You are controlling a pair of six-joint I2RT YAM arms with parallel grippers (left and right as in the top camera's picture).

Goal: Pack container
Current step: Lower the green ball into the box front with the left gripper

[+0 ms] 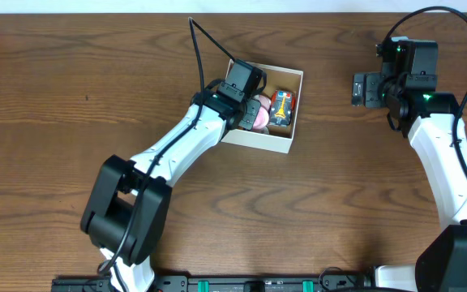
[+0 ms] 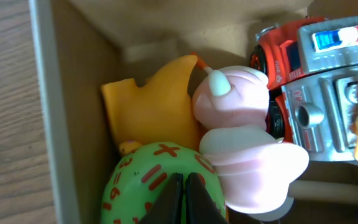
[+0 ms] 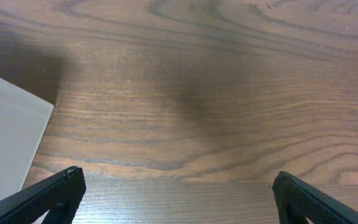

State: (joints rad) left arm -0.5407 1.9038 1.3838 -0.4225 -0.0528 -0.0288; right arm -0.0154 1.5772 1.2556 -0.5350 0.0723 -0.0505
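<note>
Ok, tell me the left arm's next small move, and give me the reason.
Probably open the left gripper again inside the container. Its fingers look shut with nothing between them, right over the green toy, which lies in the box beside the yellow toy, the pink toy and the red truck.
</note>
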